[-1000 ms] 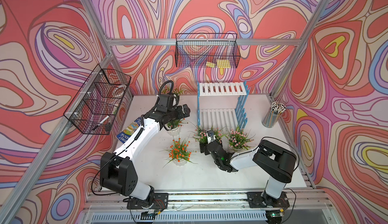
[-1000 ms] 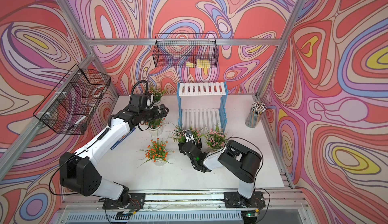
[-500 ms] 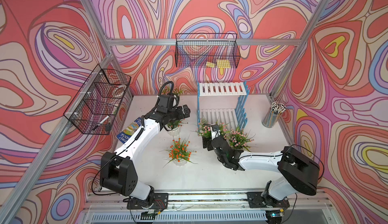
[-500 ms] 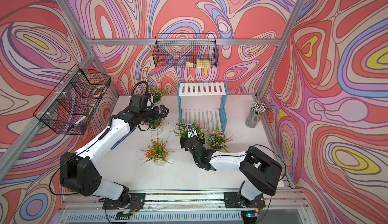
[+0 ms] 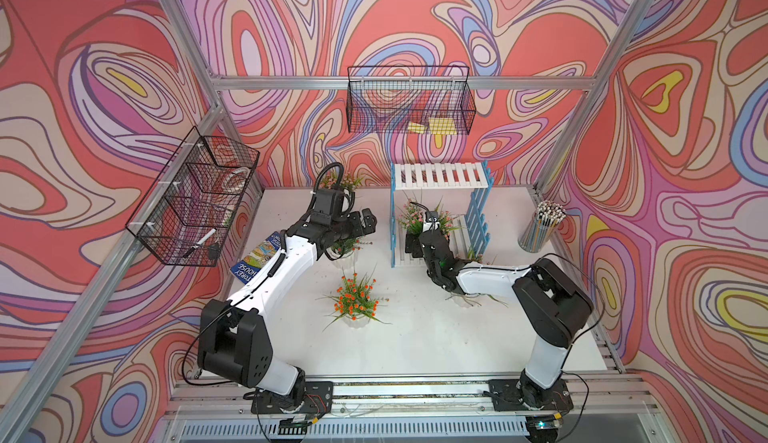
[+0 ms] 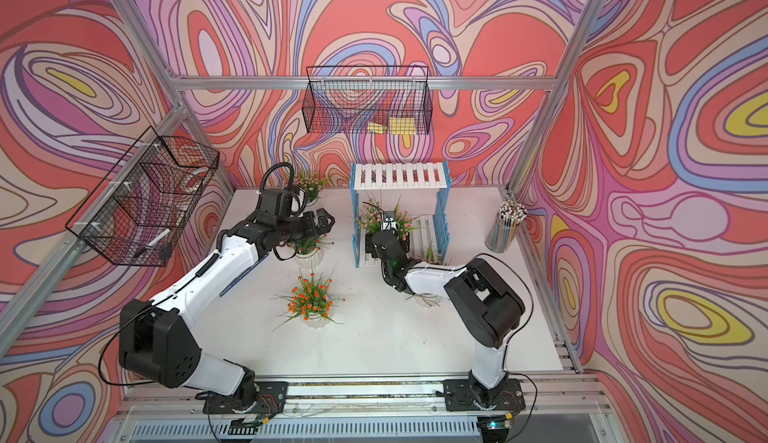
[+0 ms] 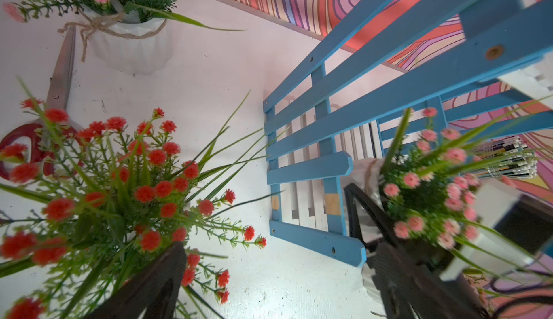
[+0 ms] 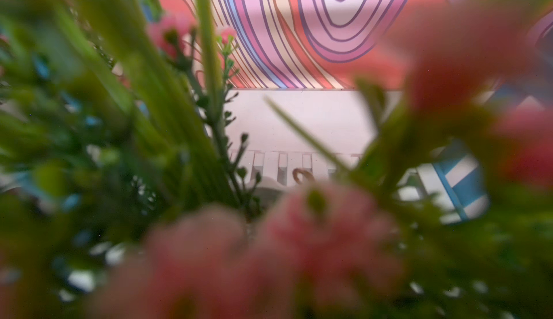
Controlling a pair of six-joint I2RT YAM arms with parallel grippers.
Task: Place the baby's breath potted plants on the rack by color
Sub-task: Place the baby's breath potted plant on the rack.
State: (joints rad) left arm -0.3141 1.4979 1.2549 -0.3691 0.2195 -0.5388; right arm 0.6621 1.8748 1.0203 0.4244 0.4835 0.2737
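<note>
My right claw [image 5: 424,240], spread wide around the pot, holds a pink plant [image 5: 412,216] at the lower shelf of the rack [image 5: 440,174], 12 o'clock. I can't tell whether it has touched down. The top shelf is bare. My left claw [image 5: 365,225] hangs fully open over a red plant [image 5: 344,247] at 10 o'clock. On the tabletop [image 5: 415,337] wait an orange plant [image 5: 354,297] at centre, a back pink plant [image 5: 338,179] at 11, and a third pink plant [image 5: 471,257] under my right arm, 3 o'clock.
</note>
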